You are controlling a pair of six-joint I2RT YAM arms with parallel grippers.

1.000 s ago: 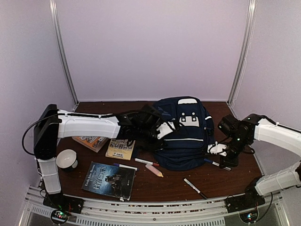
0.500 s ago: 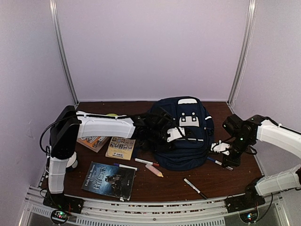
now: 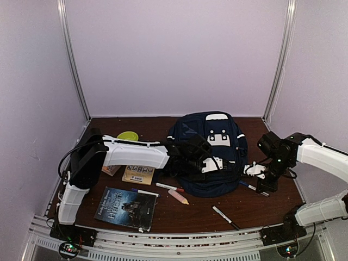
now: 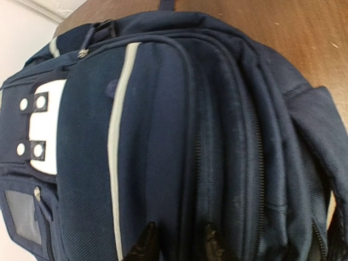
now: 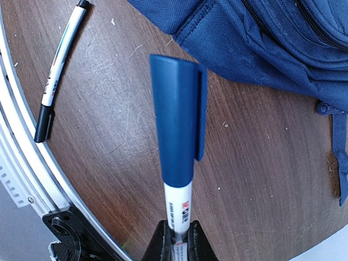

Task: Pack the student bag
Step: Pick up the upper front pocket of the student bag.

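Bag [image 3: 215,130] lies flat at the middle of the surface [image 3: 196,215], front pockets up, well within both arms' reach. From above, the left fingers [image 3: 213,163] are laid over its near half. I judge they are there to find a zip, since every pocket looks closed and nothing can go in until one is opened. The right fingers [image 3: 256,176] wait just off the bag's right edge with a pen [image 3: 251,187], near enough to feed it in once there is an opening. Three books [image 3: 126,207] and several spare pens [image 3: 225,216] lie on the surface, not yet packed.

Left wrist view: the bag [image 4: 163,109] fills the frame, its white stripe [image 4: 117,136] running across its width. The left fingers [image 4: 145,244] are parted a little, tips down on the cloth on either side of a ridge by the zip line. I see nothing nipped between them. They look placed to feel for the pull, which is not in sight here.

Right wrist view: the right fingers [image 5: 162,242] are closed tight on the white barrel of the pen [image 5: 175,141], its blue cap pointing away towards the bag [image 5: 261,38]. Held by its tail like this, it should go in cap first. A spare pen [image 5: 60,70] lies apart by the rail. Whether the held pen touches the surface [image 5: 109,141] I cannot tell.
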